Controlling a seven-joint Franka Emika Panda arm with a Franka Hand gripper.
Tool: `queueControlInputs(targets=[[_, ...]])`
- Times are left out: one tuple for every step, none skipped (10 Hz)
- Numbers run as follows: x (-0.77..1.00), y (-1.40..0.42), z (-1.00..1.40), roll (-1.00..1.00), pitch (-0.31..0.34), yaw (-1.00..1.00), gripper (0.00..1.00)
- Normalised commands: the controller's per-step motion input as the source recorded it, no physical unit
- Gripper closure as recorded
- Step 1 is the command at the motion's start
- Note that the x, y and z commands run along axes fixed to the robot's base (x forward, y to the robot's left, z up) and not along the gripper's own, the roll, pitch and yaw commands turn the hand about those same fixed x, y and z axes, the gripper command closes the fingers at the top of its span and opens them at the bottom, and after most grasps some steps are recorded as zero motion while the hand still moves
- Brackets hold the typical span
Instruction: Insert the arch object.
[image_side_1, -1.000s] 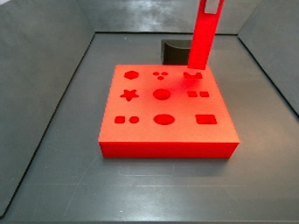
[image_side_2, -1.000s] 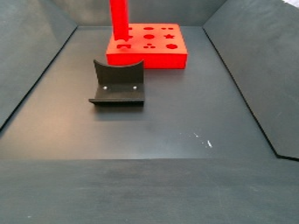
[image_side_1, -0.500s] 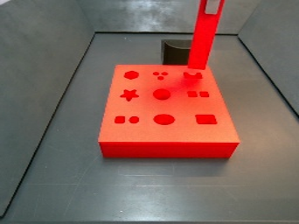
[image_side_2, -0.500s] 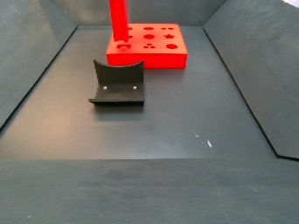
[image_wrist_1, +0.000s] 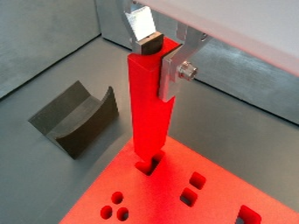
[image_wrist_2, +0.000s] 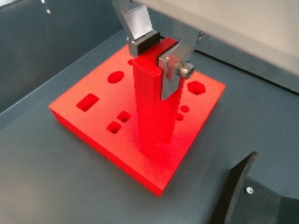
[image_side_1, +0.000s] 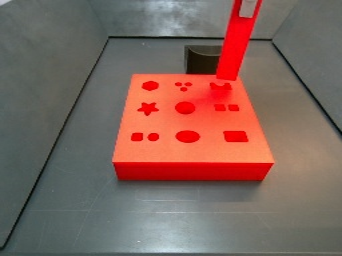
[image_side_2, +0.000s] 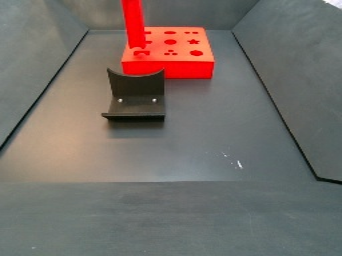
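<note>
Both wrist views show the claw (image_wrist_1: 160, 54) clamped on the top end of the long, slim, glossy bright-red bar (image_wrist_1: 149, 109), its flat silver finger plates (image_wrist_1: 176, 70) with dark pads pressing the bar from opposite sides. The bar stands upright, and its lower end hovers over the wide flat red board with shaped holes (image_wrist_1: 211, 206), just above a small opening near one corner of the board, not yet in it. In a wrist view the bar (image_wrist_2: 153, 109) rises above the board (image_wrist_2: 100, 87) close to the corner that lies toward the dark L-shaped fixture (image_wrist_2: 254, 194).

In a side view the bar (image_side_1: 234, 45) stands near the far right corner of the board (image_side_1: 187, 150), with the dark fixture (image_side_1: 201, 56) just behind the board on the grey desk (image_side_1: 80, 210). The bar's top runs out of the picture, but a silver finger plate of the claw shows there. In a side view from the opposite end, the fixture (image_side_2: 134, 95) stands in front of the board (image_side_2: 171, 55), apart from it, and the bar (image_side_2: 134, 22) rises at the board's near left corner.
</note>
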Motion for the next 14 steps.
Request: queueControlInputs(targets=[[-0.16, 0.00, 0.00, -0.10, -0.159, 0.42, 1.00], [-0.13, -0.01, 0.00, -0.04, -0.137, 0.42, 1.00], [-0.08, -0.01, -0.04, 0.00, -0.123, 0.40, 1.00], [-0.01, -0.04, -0.10, 0.00, -0.111, 0.46, 1.00], [0.03, -0.14, -0.17, -0.02, -0.100, 0.47, 1.00], [0.13, -0.10, -0.29, -0.06, -0.120, 0.36, 1.00], [0.00, -0.01, -0.24, -0.03, -0.144, 0.12, 1.00], [-0.16, 0.00, -0.28, -0.02, -0.147, 0.11, 1.00], [-0.41, 0.06, -0.26, 0.00, -0.174, 0.00, 1.00], [-0.57, 0.02, -0.09, -0.01, -0.181, -0.10, 1.00], [-0.39, 0.00, -0.01, 0.00, -0.116, -0.13, 1.00], [-0.11, 0.00, -0.05, 0.00, -0.144, -0.03, 1.00], [0.00, 0.00, -0.21, -0.05, -0.163, 0.00, 1.00], [0.06, 0.00, -0.35, -0.04, -0.196, 0.00, 1.00]])
